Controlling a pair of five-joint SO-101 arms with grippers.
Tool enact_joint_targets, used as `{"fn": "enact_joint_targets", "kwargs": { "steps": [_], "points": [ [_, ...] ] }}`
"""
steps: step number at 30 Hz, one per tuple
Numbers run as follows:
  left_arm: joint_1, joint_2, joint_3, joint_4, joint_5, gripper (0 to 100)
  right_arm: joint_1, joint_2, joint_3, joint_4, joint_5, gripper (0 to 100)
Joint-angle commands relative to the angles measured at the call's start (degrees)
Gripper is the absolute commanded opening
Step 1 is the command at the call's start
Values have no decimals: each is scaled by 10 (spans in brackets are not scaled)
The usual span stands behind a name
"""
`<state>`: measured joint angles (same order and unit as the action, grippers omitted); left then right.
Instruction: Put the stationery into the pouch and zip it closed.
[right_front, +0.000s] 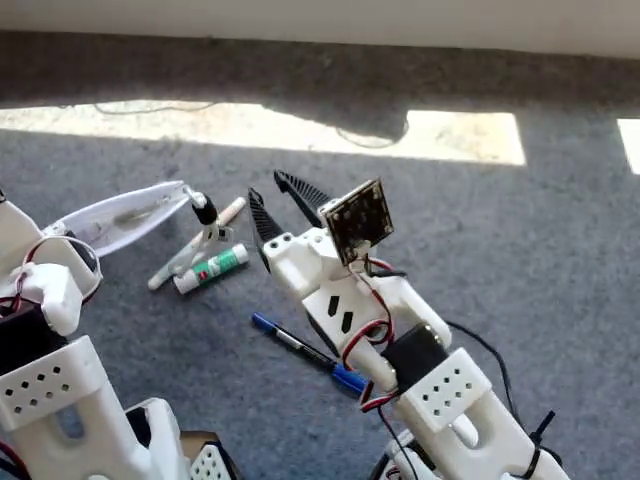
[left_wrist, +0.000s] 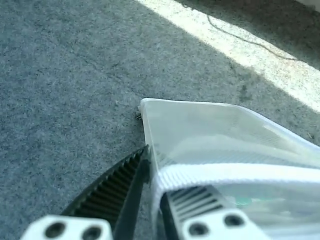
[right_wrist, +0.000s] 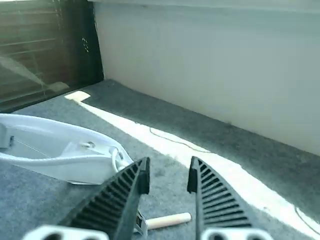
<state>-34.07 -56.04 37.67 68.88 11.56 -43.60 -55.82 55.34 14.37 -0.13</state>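
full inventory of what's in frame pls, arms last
pouch: 1, translucent white, held above the carpet, one end in the left gripper
white pen: 1, white with a beige end, by the pouch's tip
glue stick: 1, white with green label, touching the white pen
blue pen: 1, blue and black, partly under the right arm
cable: 1, thin, dark, across the sunlit strip
carpet: grey, underneath everything
left gripper: shut on the pouch's edge
right gripper: open, above the carpet by the white pen

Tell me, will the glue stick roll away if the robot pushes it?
Probably a bit: the glue stick is a round tube lying on its side. The grey carpet would likely slow it, and the white pen beside it might block it.
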Motion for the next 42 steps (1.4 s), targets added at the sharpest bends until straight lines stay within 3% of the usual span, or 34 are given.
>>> {"fn": "enact_joint_targets", "kwargs": {
  "steps": [1,9,13,28,36,42],
  "points": [
    [-19,-4,-4,-6,5,7,17,-48,-5,95,9,124],
    [-56,-4,-7,-7,7,7,-17,-77,-3,235,17,124],
    [-65,-4,-7,-7,7,7,-66,-42,-6,285,82,124],
    [-65,-4,-5,-7,7,7,-99,246,-83,328,86,124],
    [-126,-4,-6,-22,30,7,-97,378,-153,328,86,124],
    [-126,-4,-5,-22,31,7,-99,454,-199,328,86,124]
  ]
}}
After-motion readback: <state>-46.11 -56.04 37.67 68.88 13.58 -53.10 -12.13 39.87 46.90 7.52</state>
